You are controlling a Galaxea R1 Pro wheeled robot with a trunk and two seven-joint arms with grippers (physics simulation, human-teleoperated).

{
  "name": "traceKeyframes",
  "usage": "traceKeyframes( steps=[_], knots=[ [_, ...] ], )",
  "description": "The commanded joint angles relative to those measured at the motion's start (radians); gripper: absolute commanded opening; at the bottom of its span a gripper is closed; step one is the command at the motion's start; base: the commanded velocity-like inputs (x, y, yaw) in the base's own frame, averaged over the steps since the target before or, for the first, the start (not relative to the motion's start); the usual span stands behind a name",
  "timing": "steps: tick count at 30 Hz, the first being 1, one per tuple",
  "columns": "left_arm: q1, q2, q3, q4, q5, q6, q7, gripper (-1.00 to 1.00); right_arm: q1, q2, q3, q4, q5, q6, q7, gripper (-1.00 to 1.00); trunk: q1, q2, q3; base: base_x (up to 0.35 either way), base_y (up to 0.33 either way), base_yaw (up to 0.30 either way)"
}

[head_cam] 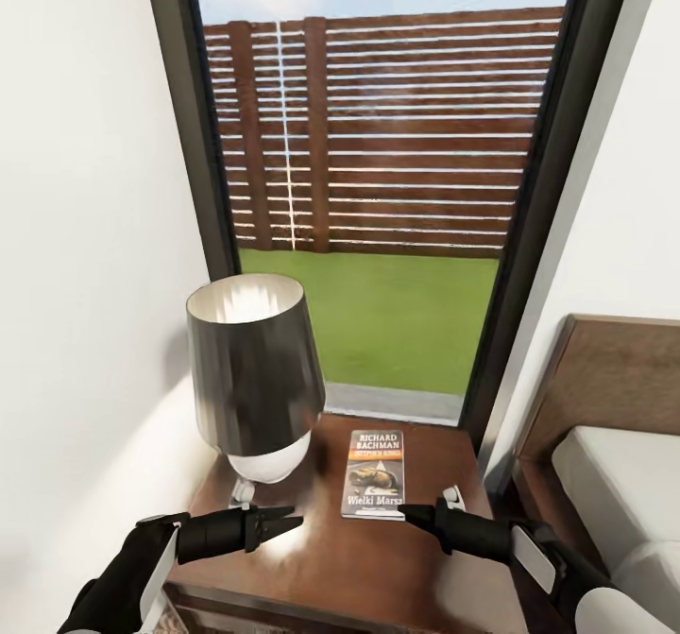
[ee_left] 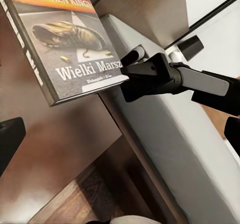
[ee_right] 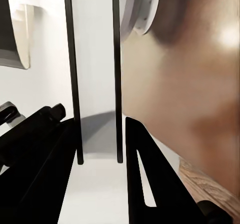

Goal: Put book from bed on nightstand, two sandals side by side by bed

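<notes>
Bright, even daylight enters through the tall dark-framed window (head_cam: 378,190) and washes the white walls. The glossy dark-brown wooden worktop (head_cam: 378,558) carries soft pale glare patches in the head view, and a bright blurred highlight (ee_right: 227,36) in the right wrist view. The dark metallic lamp shade (head_cam: 253,369) glows pale inside. Straight frame edges lean outward toward the head view's borders. Close surfaces in both wrist views look soft.

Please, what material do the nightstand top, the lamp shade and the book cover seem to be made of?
The nightstand looks like dark-brown wood with a glossy varnish: grain shows and light reflects on its top. The lamp shade seems smooth grey metal or plastic with a satin sheen; I cannot tell which. The book appears to be a printed paperback with a thin, slightly shiny cover.
</notes>
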Motion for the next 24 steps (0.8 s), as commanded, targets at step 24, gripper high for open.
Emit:
traceKeyframes(
  steps=[24],
  knots=[
    [-0.001, 0.0, 0.0, 0.0, 0.004, 0.009, -0.003, 1.0, 0.0, -0.001, 0.005, 0.0, -0.01, 0.007, 0.0, -1.0, 0.061, -0.113, -0.051, 0.0, 0.0, 0.0]
  ],
)
